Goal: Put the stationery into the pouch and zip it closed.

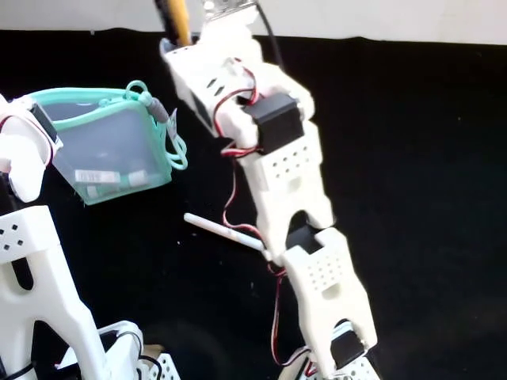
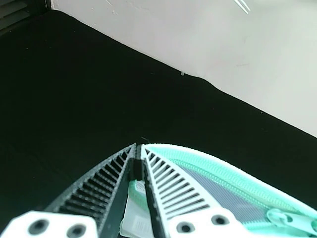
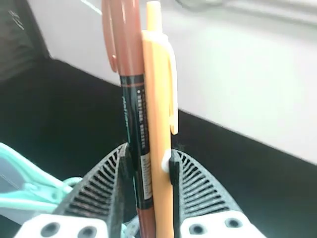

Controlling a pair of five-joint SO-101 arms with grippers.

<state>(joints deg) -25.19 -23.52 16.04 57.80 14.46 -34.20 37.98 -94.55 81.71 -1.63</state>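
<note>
A translucent mint-green pouch (image 1: 111,146) hangs above the black table at the left. My left gripper (image 1: 43,127) is shut on its edge. The left wrist view shows that gripper (image 2: 137,163) pinching the pouch (image 2: 223,178) beside the zip. Some white stationery (image 1: 111,176) lies inside the pouch at its bottom. My right gripper (image 1: 178,47) is at the back, just right of the pouch's zip pull (image 1: 162,111). It is shut (image 3: 148,158) on a brown pen (image 3: 130,99) and an orange pen (image 3: 156,99), both upright. A white pen (image 1: 226,232) lies on the table.
The black table (image 1: 412,158) runs to a pale wall (image 1: 380,16) at the back. The right arm's white links and red wires (image 1: 234,190) stretch over the middle, above the white pen. The left arm's base (image 1: 47,301) stands at the front left.
</note>
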